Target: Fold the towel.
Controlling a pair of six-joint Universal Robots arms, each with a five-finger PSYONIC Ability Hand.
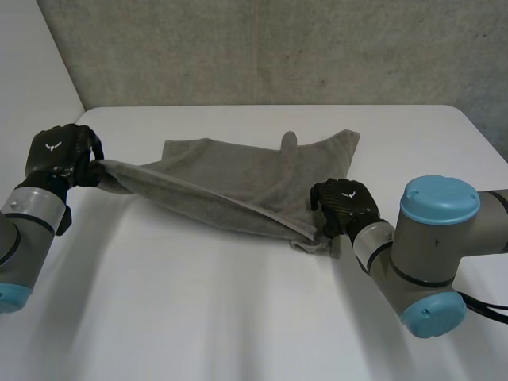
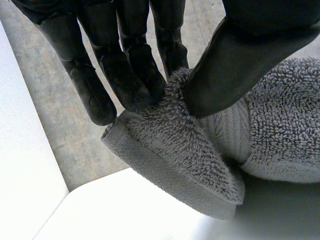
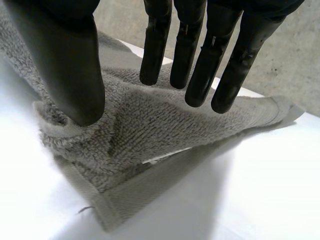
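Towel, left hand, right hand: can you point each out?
towel (image 1: 238, 178), head view, its flat middle.
left hand (image 1: 59, 155), head view, back of the hand.
right hand (image 1: 345, 205), head view, back of the hand.

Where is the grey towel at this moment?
In the head view, the grey towel spreads over the middle of the white table, its near edge raised between the left hand at its left corner and the right hand at its right corner.

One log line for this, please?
left hand: pinches towel corner | right hand: open at other corner | towel: near edge lifted
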